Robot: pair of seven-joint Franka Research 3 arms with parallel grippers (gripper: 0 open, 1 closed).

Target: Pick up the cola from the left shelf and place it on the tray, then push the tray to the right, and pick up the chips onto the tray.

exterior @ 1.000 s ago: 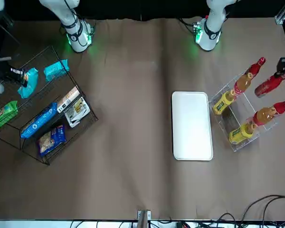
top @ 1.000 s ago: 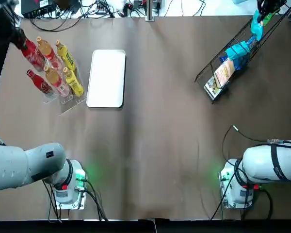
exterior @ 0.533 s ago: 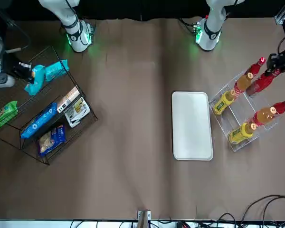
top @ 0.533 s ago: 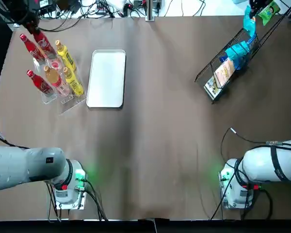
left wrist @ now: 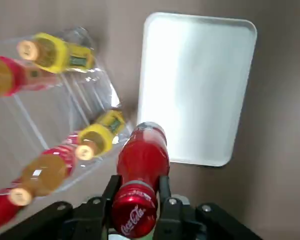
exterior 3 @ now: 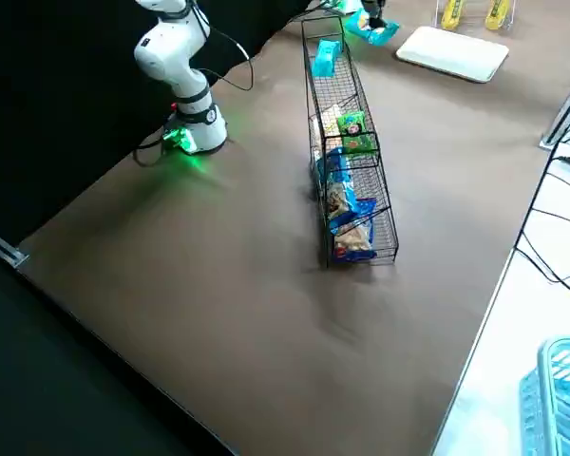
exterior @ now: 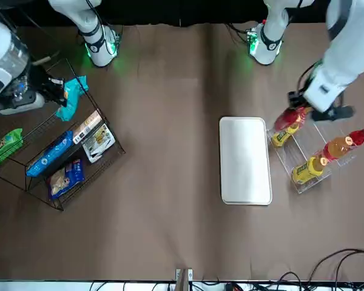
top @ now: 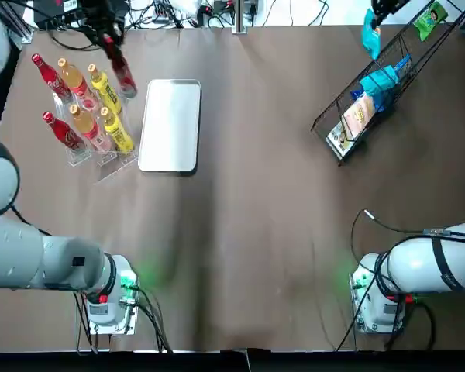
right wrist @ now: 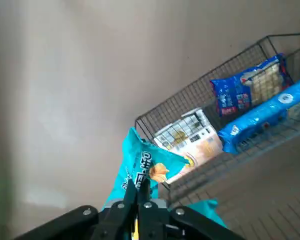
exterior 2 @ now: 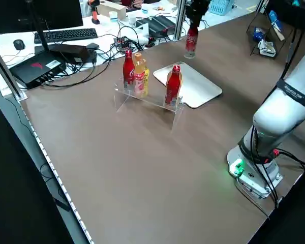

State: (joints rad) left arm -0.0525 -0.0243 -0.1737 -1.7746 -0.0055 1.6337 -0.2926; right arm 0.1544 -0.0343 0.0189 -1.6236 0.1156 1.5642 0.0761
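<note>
On the brown tabletop [top: 248, 194] I saw the black wire rack [top: 319, 122] standing on the robot's right. On its left, the white rectangular tray [top: 170, 124] lay flat just beside the clear acrylic shelf [top: 108, 167]. The left tool [left wrist: 136, 187] pinched the red cola bottle [left wrist: 140, 170] around its top, holding it tilted in the air between that shelf and the tray's far corner, while the right tool [right wrist: 136, 192] was clamped together on the teal chips bag [right wrist: 140, 167], which hung beside the rack's far end.
</note>
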